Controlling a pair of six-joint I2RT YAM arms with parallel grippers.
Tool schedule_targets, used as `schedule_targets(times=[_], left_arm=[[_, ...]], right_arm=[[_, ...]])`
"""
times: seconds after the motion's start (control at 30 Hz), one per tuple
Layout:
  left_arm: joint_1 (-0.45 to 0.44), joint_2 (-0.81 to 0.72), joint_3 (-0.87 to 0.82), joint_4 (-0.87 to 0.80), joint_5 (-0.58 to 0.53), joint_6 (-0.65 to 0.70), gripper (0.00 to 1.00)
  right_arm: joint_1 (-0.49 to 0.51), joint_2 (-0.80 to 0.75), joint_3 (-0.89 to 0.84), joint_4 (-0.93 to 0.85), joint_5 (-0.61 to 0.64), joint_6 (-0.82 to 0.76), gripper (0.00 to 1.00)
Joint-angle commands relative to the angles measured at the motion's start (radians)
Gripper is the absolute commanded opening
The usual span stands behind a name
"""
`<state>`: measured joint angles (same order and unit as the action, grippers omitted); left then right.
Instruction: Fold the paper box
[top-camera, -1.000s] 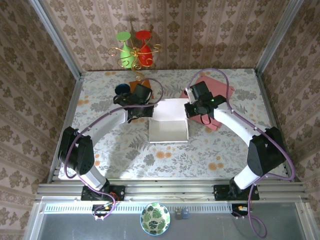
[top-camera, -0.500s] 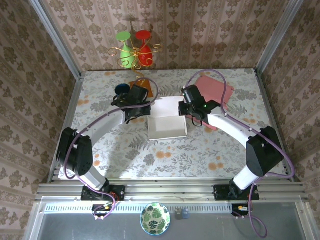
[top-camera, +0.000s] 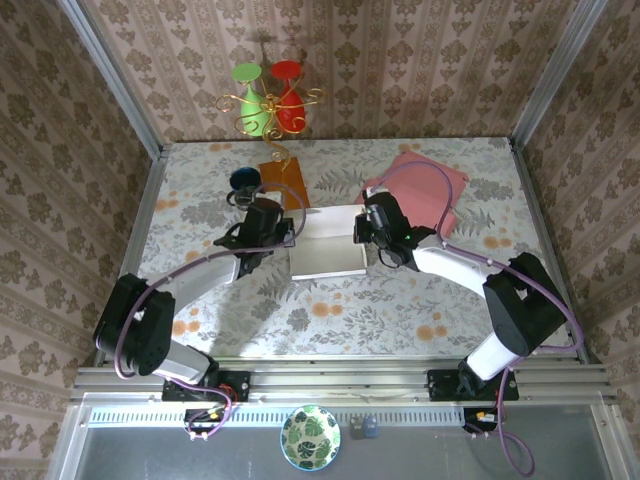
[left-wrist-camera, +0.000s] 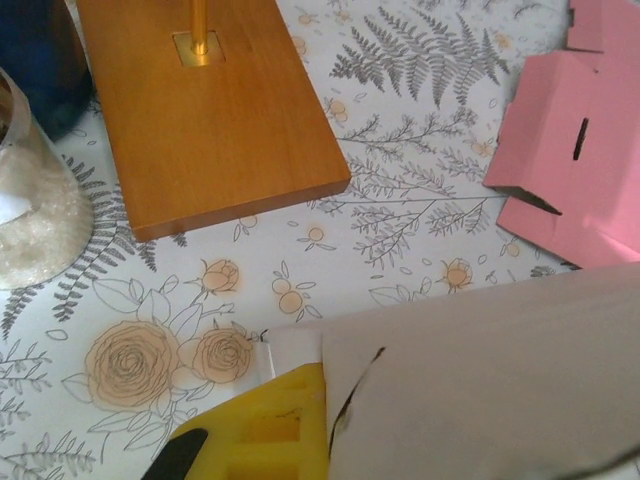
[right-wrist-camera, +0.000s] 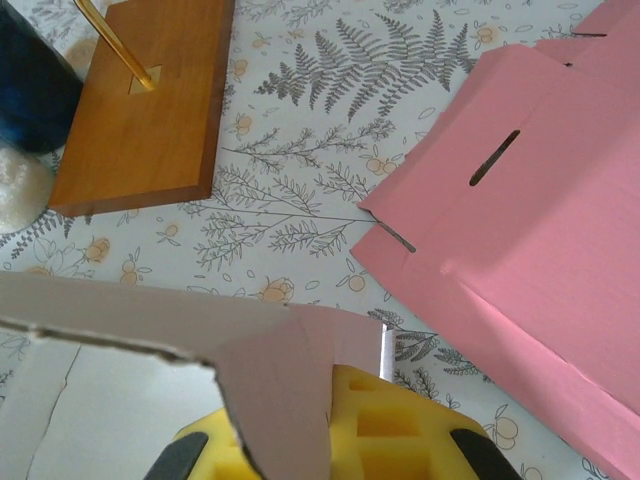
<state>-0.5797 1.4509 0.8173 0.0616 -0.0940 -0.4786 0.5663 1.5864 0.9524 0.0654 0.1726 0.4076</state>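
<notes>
We are holding the paper box (top-camera: 327, 250) at the centre of the desk (top-camera: 330, 330), with the left gripper (top-camera: 287, 240) and right gripper (top-camera: 370, 230) each pinched shut on a side wall. Risk: an uneven pull tearing a thin flap.

Left wrist view: the paper box (left-wrist-camera: 480, 390) is covering most of a yellow finger pad (left-wrist-camera: 265, 435); the glass jar (left-wrist-camera: 30, 210) is running off the left edge. Right wrist view: the pink cardboard (right-wrist-camera: 540, 230) is being cut by the right edge. From above, the left wrist (top-camera: 262, 225) and right wrist (top-camera: 385, 228) are hiding the box's side edges.
</notes>
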Motion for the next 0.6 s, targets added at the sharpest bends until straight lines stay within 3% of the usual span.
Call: schedule_targets(times=[0.0, 0.57], left_arm=[[-0.005, -0.032, -0.048, 0.170, 0.084, 0.000, 0.00], [-0.021, -0.056, -0.226, 0.306, 0.104, -0.023, 0.00]], right_arm=[[0.024, -0.029, -0.038, 0.122, -0.047, 0.002, 0.00], [0.045, -0.067, -0.196, 0.212, -0.005, -0.056, 0.00]])
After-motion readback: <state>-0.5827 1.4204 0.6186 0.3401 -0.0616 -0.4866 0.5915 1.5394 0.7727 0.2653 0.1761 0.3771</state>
